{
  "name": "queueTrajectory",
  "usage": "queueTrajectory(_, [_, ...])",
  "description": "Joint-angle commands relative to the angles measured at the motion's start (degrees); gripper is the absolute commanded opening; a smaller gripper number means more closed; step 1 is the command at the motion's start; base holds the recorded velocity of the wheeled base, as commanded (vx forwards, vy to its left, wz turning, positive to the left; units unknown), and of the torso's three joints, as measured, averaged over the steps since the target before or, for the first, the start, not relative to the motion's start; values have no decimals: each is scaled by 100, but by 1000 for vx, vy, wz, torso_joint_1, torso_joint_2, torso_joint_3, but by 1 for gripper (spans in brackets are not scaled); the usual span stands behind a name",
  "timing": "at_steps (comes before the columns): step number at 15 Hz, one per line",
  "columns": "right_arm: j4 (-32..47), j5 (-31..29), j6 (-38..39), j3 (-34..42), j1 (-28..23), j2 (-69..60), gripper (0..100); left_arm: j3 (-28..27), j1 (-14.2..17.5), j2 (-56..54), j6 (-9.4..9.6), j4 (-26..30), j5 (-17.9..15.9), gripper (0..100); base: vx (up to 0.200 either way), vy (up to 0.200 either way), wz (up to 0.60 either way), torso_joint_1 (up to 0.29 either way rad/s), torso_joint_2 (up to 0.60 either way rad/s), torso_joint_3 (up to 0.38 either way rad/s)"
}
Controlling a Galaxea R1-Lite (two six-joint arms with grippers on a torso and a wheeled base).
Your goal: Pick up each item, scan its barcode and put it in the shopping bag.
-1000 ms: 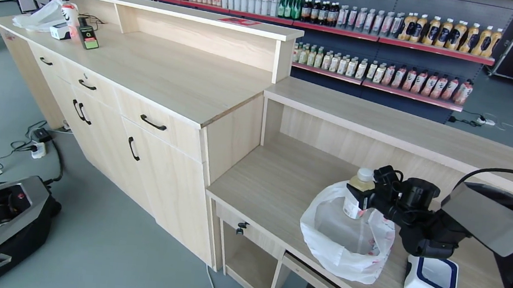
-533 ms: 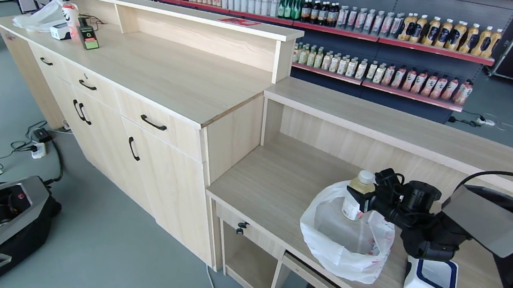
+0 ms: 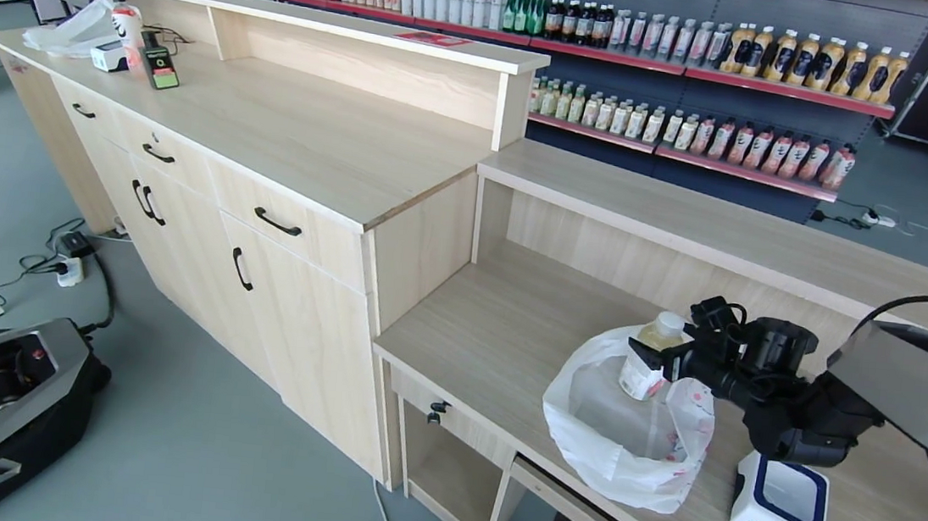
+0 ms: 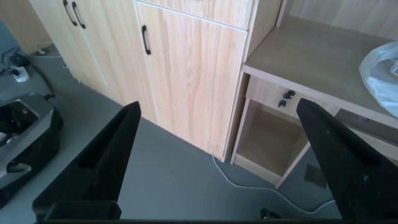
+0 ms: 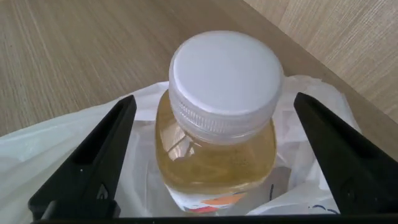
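Head view: right tool [image 3: 669, 364] level with the mouth of the crumpled white plastic shopping bag [image 3: 623, 467] on the pale wooden desk [image 3: 509, 324]; small clear white-capped bottle of yellow drink [image 3: 640, 378] in that opening, near upright, probably for bagging; white box scanner [image 3: 781, 508] just beside.

Left wrist view: left tool [image 4: 217, 104] spread wide, empty, above grey floor [image 4: 186, 180].

Right wrist view: fingers [image 5: 87, 174] splayed either side of the bottle, gaps on both sides, so seemingly released.
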Motion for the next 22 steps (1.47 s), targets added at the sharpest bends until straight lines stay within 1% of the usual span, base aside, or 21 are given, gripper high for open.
queueTrajectory(1, [557,-14,-114,809,-261,-1472,100,0,4,9,-1,0,-2,100,0,0,0,0,0,0])
queueTrajectory(3, [1111,-5,-202,1468,-665,-2807,100,0,4,9,-1,0,-2,100,0,0,0,0,0,0])
queueTrajectory(4, [1286,-14,-246,1600,-744,-3194,100,0,4,0,-1,0,-2,100,0,0,0,0,0,0])
queueTrajectory(5, [1655,-5,-281,2145,-1078,-4346,100,0,4,9,-1,0,-2,100,0,0,0,0,0,0])
queueTrajectory(6, [1796,-23,-307,2522,-1254,-5084,100,0,4,0,-1,0,-2,100,0,0,0,0,0,0])
queueTrajectory(7, [1902,-58,-536,2769,-1412,-5602,100,0,4,9,-1,0,-2,100,0,0,0,0,0,0])
queueTrajectory(8, [1972,-84,-887,2821,-1641,-5954,100,0,4,0,-1,0,-2,100,0,0,0,0,0,0])
queueTrajectory(9, [2051,-102,-896,2751,-1834,-6147,100,0,4,9,-1,0,-2,100,0,0,-600,2,2,-7])
queueTrajectory(10, [2376,-242,-667,2540,-1948,-6314,100,0,4,9,-1,0,-2,100,0,0,-600,7,-2,2])
queueTrajectory(12, [3035,-1209,-360,2118,-1966,-6367,100,0,4,0,-1,0,-2,100,0,0,-600,-7,2,2])
queueTrajectory(13, [4152,-2624,334,1433,-1966,-6235,100,0,4,9,-1,0,-2,100,0,0,-600,7,-7,2])
queueTrajectory(14, [5180,-3442,906,721,-1966,-5919,100,0,4,0,-1,0,-2,100,0,0,-600,2,7,2])
queueTrajectory(15, [5883,-3916,1416,202,-1966,-5638,100,0,4,0,-1,0,-2,100,0,0,-600,-2,-2,2])
queueTrajectory(16, [6806,-4540,2145,-404,-1966,-5189,100,0,4,0,-1,0,-2,100,0,0,-600,2,7,2])
queueTrajectory(17, [7008,-4646,2637,-510,-2019,-4890,100,0,4,0,-1,0,-2,100,0,0,-600,2,7,2])
queueTrajectory(19, [6955,-4628,3182,-422,-2414,-4179,100,0,4,0,-1,0,-2,100,0,0,0,0,0,0])
queueTrajectory(20, [6946,-4611,3481,-396,-2476,-3932,100,0,4,9,-1,0,-2,100,0,0,0,0,0,0])
queueTrajectory(21, [6955,-4523,4026,-413,-2493,-3572,100,0,4,9,-1,0,-2,100,0,0,0,0,0,0])
queueTrajectory(22, [6946,-4408,4298,-483,-2485,-3361,100,0,4,0,-1,0,-2,100,0,0,0,0,0,0])
